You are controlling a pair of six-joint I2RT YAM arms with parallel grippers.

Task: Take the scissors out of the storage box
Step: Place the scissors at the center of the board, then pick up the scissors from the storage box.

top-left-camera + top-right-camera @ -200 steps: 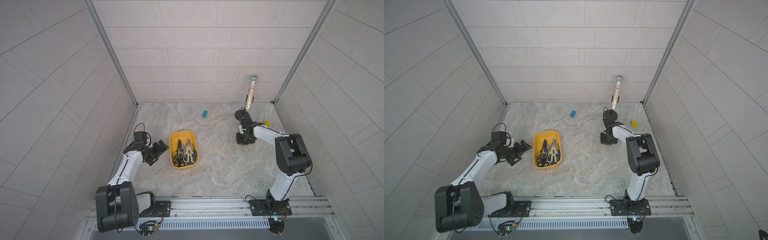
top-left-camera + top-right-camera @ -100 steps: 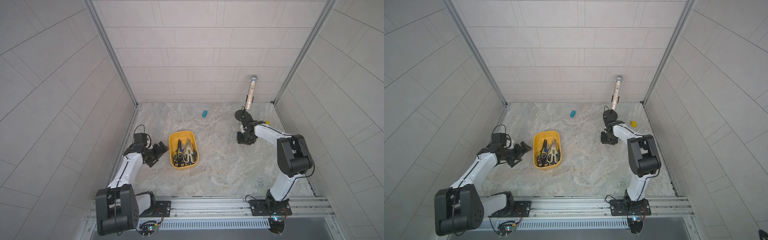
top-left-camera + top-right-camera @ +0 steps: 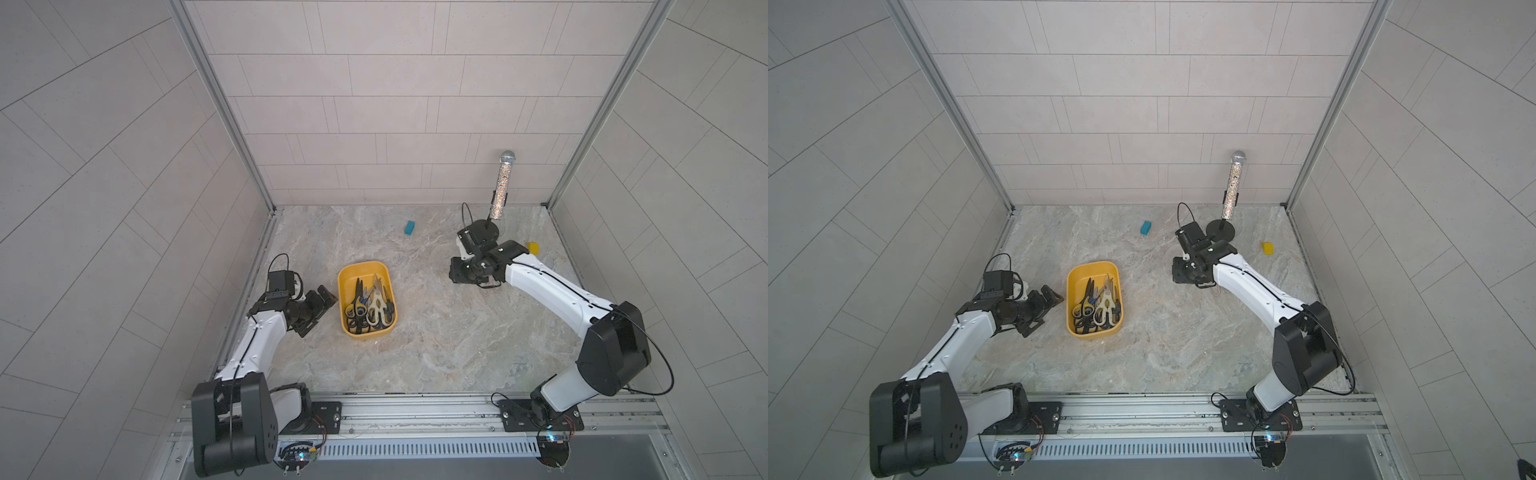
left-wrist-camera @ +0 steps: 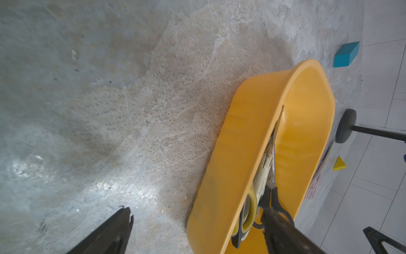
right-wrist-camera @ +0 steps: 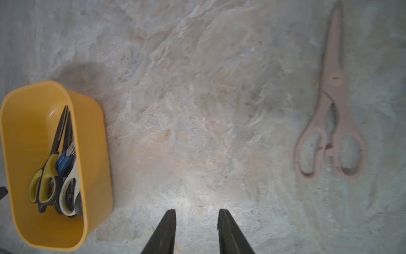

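Scissors (image 3: 368,309) heaped in storage box (image 3: 357,272), pale pink pair (image 5: 334,88) lying outside

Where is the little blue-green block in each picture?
In a top view: the small teal block lies near the back wall, beyond the mustard-yellow plastic tub.
In a top view: the same spot.
Left wrist: past the tub's far end.
Right wrist: not in it.
Shared landmark: the tub, in all four.

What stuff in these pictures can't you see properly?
- Scissors heaped in the storage box: overlapping and tiny in both top views, so lower pairs stay hidden.
- Pink scissors: mostly under the right arm in both top views.
- Microphone stand: left wrist view's edge cuts off its top.
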